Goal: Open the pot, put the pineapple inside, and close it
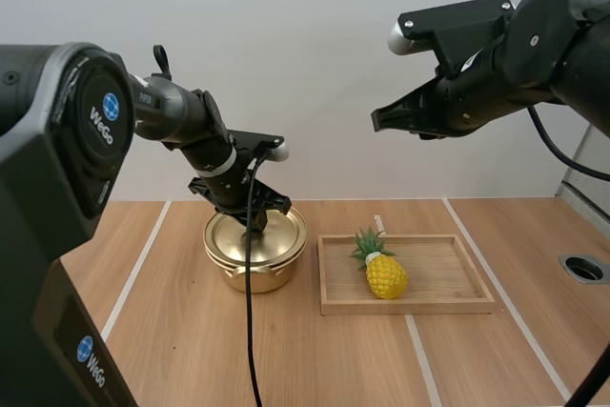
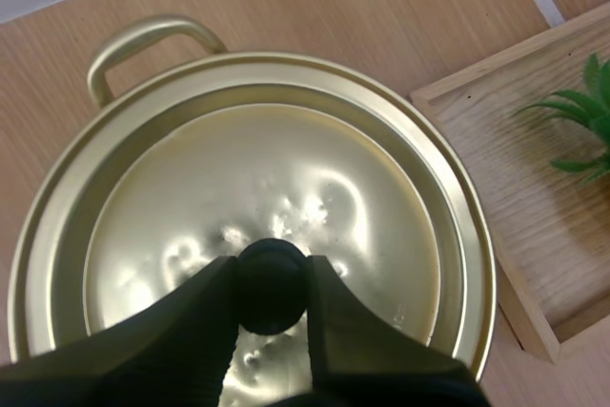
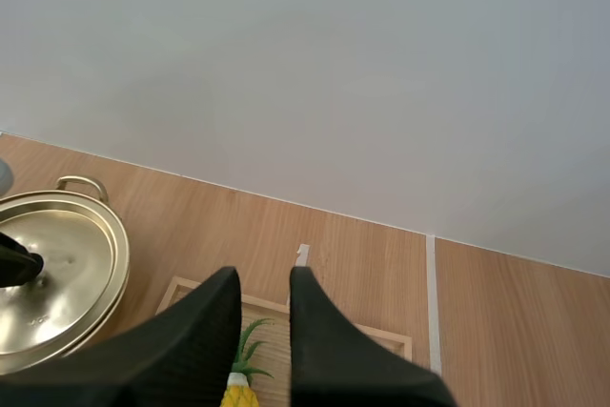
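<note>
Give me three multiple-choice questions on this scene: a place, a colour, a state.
1. Where does the small yellow pineapple lie? A. in the shallow wooden tray B. in the round golden metal pot C. on the golden lid
2. What colour is the lid's knob? A. red B. black C. golden
3. The pot is: A. uncovered B. tipped over C. covered
Answers: 1 A, it lies inside the tray's rim; 2 B, the left gripper pinches a black knob; 3 C, the lid sits on it.
</note>
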Controlling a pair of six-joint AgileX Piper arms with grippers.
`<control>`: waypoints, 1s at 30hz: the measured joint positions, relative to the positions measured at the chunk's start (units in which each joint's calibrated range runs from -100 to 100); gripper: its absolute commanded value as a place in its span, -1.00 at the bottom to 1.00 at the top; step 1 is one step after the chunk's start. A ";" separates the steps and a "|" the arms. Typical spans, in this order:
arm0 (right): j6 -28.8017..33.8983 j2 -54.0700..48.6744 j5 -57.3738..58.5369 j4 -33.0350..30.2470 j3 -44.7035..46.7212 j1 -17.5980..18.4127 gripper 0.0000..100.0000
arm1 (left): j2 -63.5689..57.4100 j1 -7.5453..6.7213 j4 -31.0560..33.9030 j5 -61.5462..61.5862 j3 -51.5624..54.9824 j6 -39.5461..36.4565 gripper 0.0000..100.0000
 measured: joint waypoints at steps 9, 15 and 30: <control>0.00 0.00 0.19 0.00 0.00 0.00 -0.36 | -12.20 0.00 -0.10 -16.56 0.00 -0.57 -1.00; 0.00 0.00 2.46 0.10 0.00 0.00 -0.36 | -21.74 0.00 -1.11 -28.60 0.00 -1.00 -1.00; 0.00 0.00 10.53 1.38 0.00 0.00 -0.36 | -42.01 0.00 -1.48 -45.60 0.00 -1.03 -1.00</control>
